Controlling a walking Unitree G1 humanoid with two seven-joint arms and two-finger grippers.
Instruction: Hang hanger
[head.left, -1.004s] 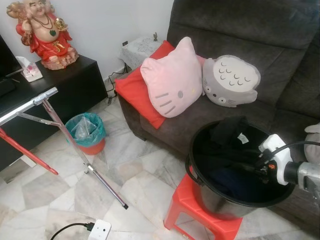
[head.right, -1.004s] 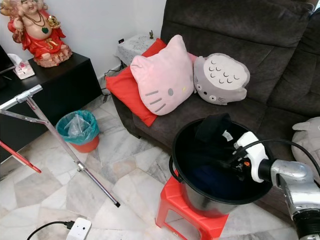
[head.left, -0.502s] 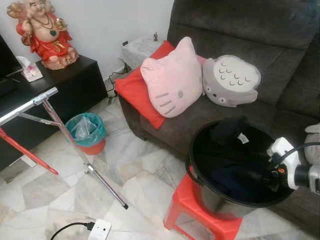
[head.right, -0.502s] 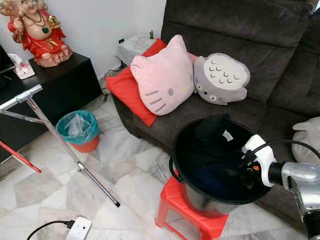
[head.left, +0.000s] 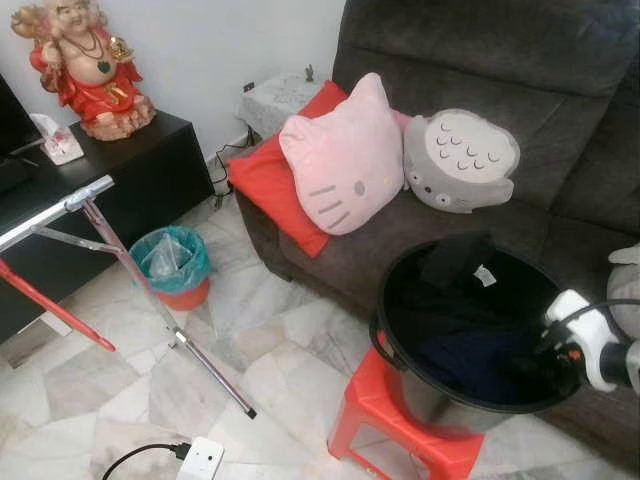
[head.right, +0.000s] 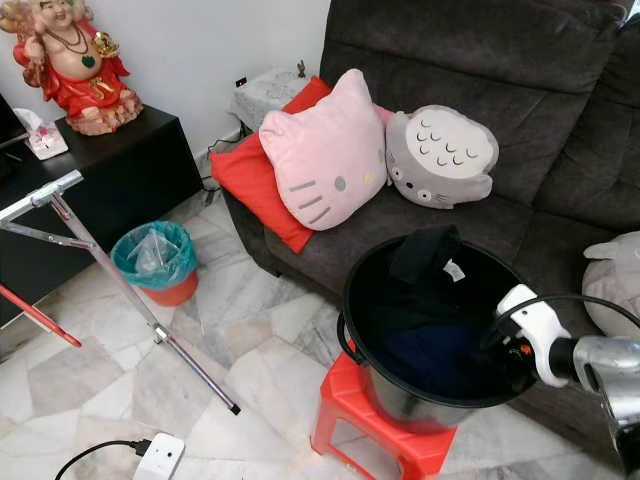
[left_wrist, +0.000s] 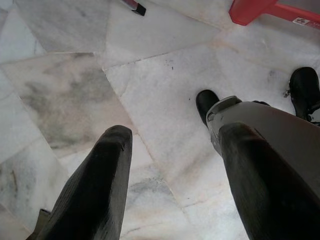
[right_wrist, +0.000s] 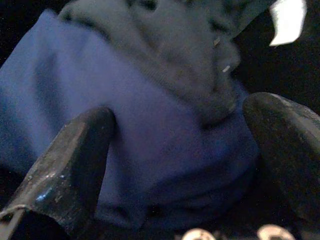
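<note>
From the head cameras I see the black bucket (head.left: 470, 330) standing on a red stool (head.left: 400, 425) just in front of the dark sofa (head.left: 500, 60), and my right claw (head.right: 515, 345) is at the bucket's rim on the side nearest me and to my right, reaching down into the opening. Inside the bucket lies a heap of dark clothes (head.right: 430, 340), with a black garment bearing a white tag (head.right: 455, 270) draped over the rim on the sofa side. I can make out no hanger in the bucket from here; if one is there, it is buried or too dark to tell. The drying rack (head.left: 90, 230), where I judge the hanger must end up, stands well apart from the bucket, off to my left beside the teal waste bin (head.left: 170, 262). Through the right wrist camera the claw's two fingers (right_wrist: 65, 165) stand wide apart with nothing between them, poised just over a blue garment (right_wrist: 125, 145) with a grey one (right_wrist: 185, 65) lying beyond it; so what I am after lies straight ahead of this claw, and the right arm is plainly the nearer one. The left wrist camera shows the left claw (left_wrist: 175, 195) hanging idle and open over the marble floor (left_wrist: 75, 90), holding nothing.
</note>
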